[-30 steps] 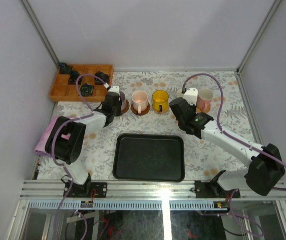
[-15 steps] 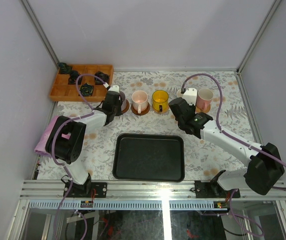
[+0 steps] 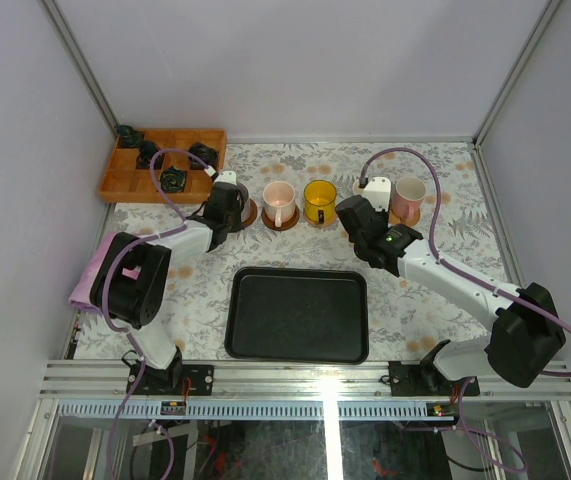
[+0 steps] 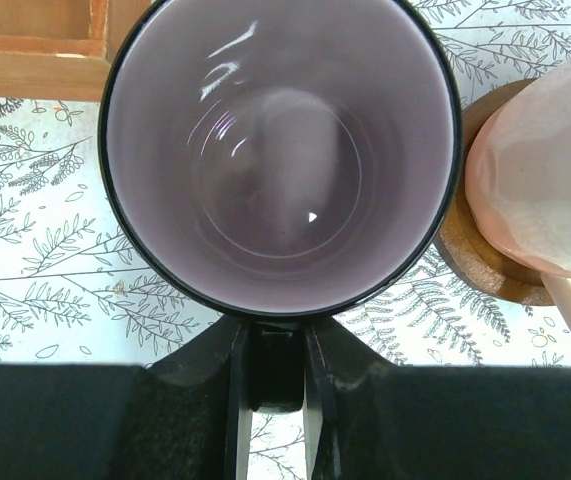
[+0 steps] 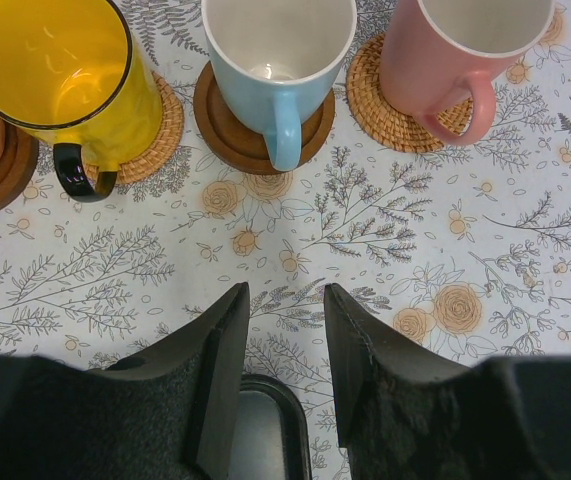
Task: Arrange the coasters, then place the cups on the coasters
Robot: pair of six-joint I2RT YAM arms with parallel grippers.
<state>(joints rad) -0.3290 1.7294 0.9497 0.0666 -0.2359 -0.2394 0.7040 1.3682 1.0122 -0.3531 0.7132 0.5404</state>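
My left gripper (image 4: pixel 275 340) (image 3: pixel 229 206) is shut on the black handle of the mauve cup (image 4: pixel 280 150) (image 3: pixel 241 194). The edge of a brown coaster (image 3: pixel 252 214) shows under that cup. To its right a pale pink cup (image 4: pixel 550 170) (image 3: pixel 278 198) stands on a wooden coaster (image 4: pixel 480 262). In the right wrist view a yellow cup (image 5: pixel 50 70), a light blue cup (image 5: pixel 277 55) and a pink cup (image 5: pixel 465 45) each stand on a coaster, in a row. My right gripper (image 5: pixel 280 305) (image 3: pixel 352 213) hangs open and empty just in front of them.
A black tray (image 3: pixel 298 313) (image 5: pixel 265 430) lies in the middle near the arms. A wooden compartment box (image 3: pixel 162 165) with small black objects stands at the back left. A pink cloth (image 3: pixel 89 275) lies at the left edge. Grey walls close in three sides.
Almost nothing differs. The right arm has shifted very slightly; the left gripper keeps its hold on the mauve cup.
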